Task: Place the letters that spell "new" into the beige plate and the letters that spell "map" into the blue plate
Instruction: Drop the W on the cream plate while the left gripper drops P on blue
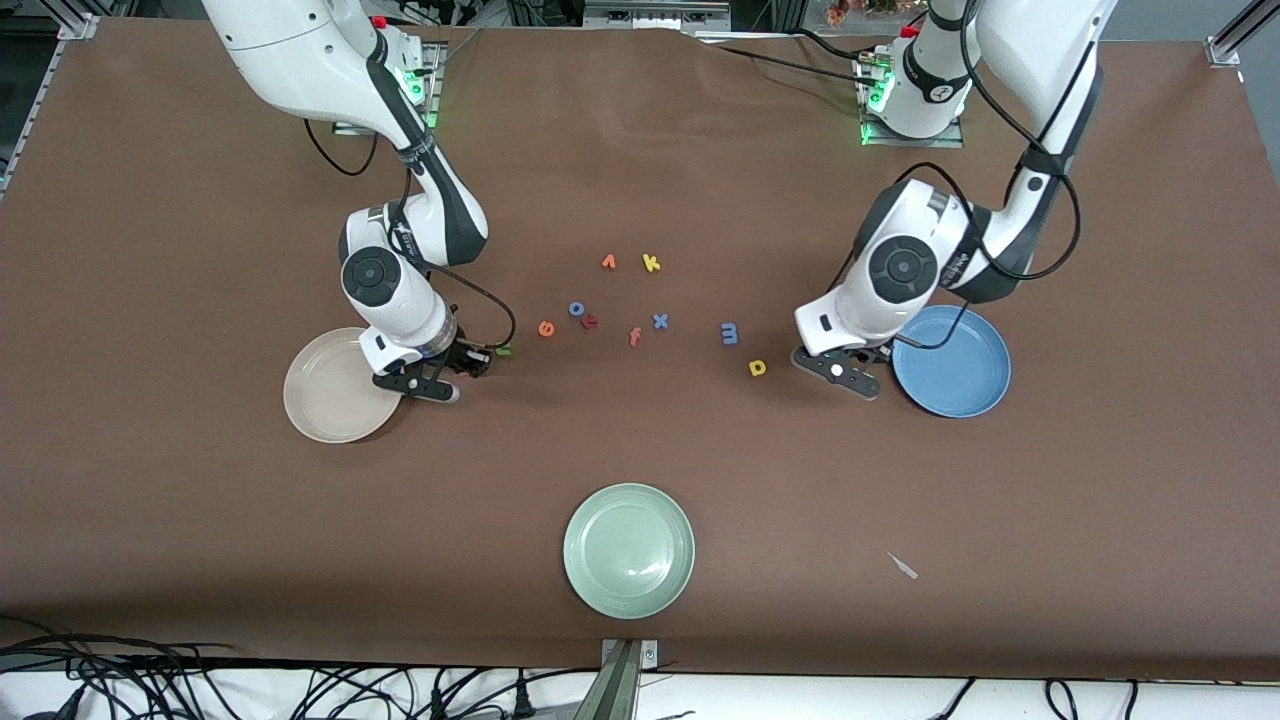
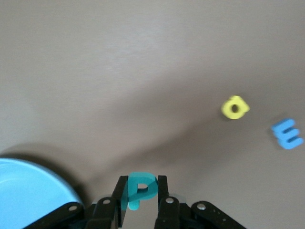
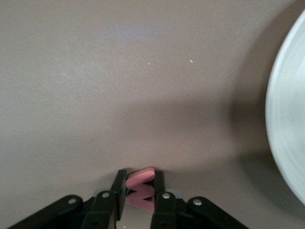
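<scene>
- The desk [image 1: 200,520] carries everything. The pale green plate [image 1: 628,550] lies nearest the front camera and is no target, so it serves as the reference below.
- The beige plate [image 1: 320,400] lies farther from the camera than the pale green plate, toward the right arm's end. It holds no letters.
- The blue plate [image 1: 955,375] lies farther from the camera than the pale green plate, toward the left arm's end. It also holds no letters.
- The right gripper [image 3: 140,185], off toward the right arm's end from the pale green plate, is low over the desk at the beige plate's rim. It is clenched on the pinkish-red "w" [image 3: 141,192].
- The left gripper [image 2: 143,188], off toward the left arm's end from the pale green plate, sits beside the blue plate. It is clamped on the teal "p" [image 2: 141,187].
- Green "n" [image 1: 503,350], orange "e" [image 1: 546,328], blue "m" [image 1: 730,333] and yellow "a" [image 1: 757,368] lie flat on the desk. All four are farther from the camera than the pale green plate.
- Judged by looks, the foam letters are feather-light, soft and squashy.
- They are best pinched across a solid stroke with light pressure, and they may cling to the pads on release.
</scene>
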Robot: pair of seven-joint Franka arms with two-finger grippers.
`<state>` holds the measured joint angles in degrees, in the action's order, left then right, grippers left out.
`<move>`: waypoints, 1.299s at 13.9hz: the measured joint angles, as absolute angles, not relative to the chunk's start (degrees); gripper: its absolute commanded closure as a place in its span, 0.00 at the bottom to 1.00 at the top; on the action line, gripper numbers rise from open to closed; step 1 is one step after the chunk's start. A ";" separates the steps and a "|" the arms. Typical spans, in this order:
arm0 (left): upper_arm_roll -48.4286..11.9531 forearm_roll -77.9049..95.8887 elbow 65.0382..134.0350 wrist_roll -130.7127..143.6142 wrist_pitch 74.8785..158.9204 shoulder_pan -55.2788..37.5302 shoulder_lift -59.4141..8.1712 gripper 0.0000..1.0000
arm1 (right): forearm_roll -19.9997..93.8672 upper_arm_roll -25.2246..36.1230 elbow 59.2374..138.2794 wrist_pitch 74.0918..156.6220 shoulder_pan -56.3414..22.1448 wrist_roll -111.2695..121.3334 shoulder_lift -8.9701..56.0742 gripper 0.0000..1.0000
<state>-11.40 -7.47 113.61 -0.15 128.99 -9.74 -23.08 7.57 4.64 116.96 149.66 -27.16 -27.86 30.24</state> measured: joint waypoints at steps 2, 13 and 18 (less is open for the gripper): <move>-11.33 -7.49 113.62 -1.05 128.56 -7.39 -23.08 1.00 | 7.57 5.10 115.75 145.79 -27.17 -25.46 28.58 1.00; -10.96 -13.07 118.15 -3.26 131.10 5.17 -25.80 0.36 | 7.53 18.37 117.16 138.35 -26.72 6.68 23.27 0.99; -11.13 -13.07 119.85 -3.26 132.49 6.73 -25.02 0.00 | 7.53 19.25 122.12 146.80 -26.59 9.90 24.50 0.28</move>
